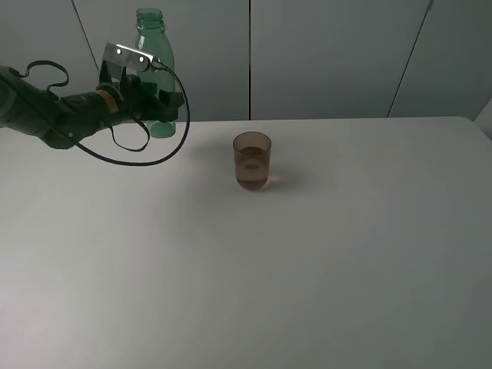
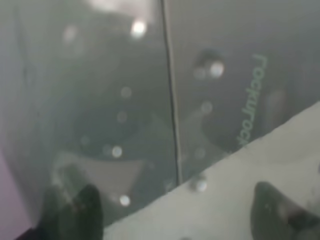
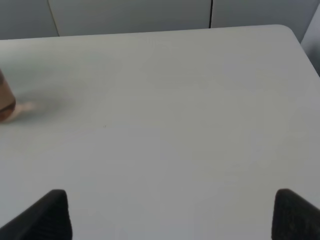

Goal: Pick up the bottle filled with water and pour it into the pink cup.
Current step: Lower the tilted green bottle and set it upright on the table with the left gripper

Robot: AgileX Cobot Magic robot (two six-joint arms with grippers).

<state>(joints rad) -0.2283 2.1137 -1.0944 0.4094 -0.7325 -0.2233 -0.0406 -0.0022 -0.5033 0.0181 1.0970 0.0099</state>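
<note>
The green-tinted bottle (image 1: 154, 48) is upright at the far left of the surface (image 1: 323, 277). The left gripper (image 1: 163, 104) has its fingers (image 2: 75, 210) on both sides of the lower body, and they seem closed on it (whether the base touches the surface, I cannot tell). The pink cup (image 1: 252, 161) stands near the middle, well apart to the right. The bottle looks thin-walled and smooth, so with water inside it is probably heavy, slippery and easy to dent. A firm hold on the body below the shoulder seems safest. The right gripper (image 3: 172, 220) is empty, with its fingers wide.
</note>
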